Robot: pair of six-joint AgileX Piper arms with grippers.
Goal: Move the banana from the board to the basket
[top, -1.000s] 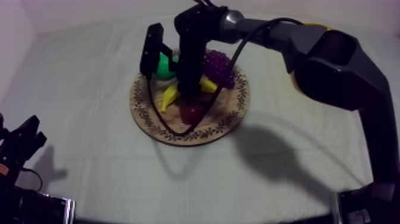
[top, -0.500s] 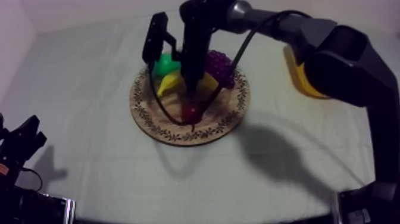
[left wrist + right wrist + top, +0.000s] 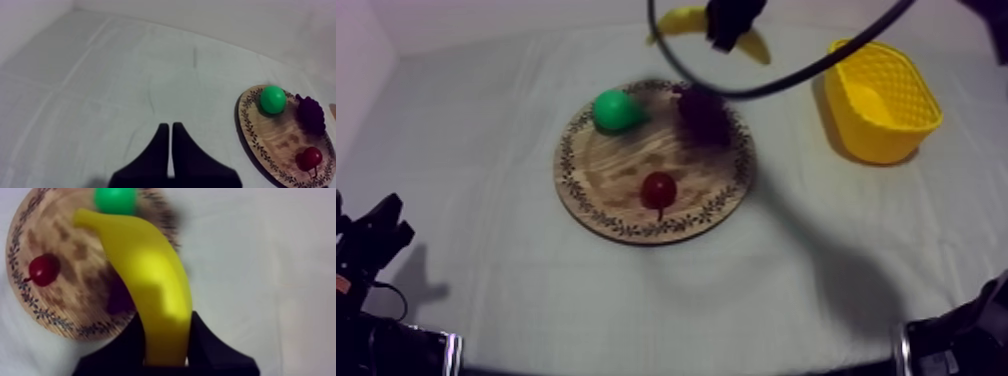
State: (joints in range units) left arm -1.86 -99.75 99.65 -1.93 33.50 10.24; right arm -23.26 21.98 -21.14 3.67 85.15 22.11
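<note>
My right fingers clamp the smooth curved yellow banana aloft, clear of the round wooden board with its patterned rim and the latticed yellow basket; my left fingers lie together.

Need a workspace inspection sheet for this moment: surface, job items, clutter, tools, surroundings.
surface: grey-white cloth, creased, nothing spilled.
banana: held in the air, off the wooden board, not yet in the basket.
yellow basket: upright at the table's right side, nothing seen inside.
clutter: green fruit, grapes and small red fruit on the board.
left tool: shut, empty, low over bare cloth.
right tool: shut on the banana.
surroundings: pale wall behind the table.
</note>
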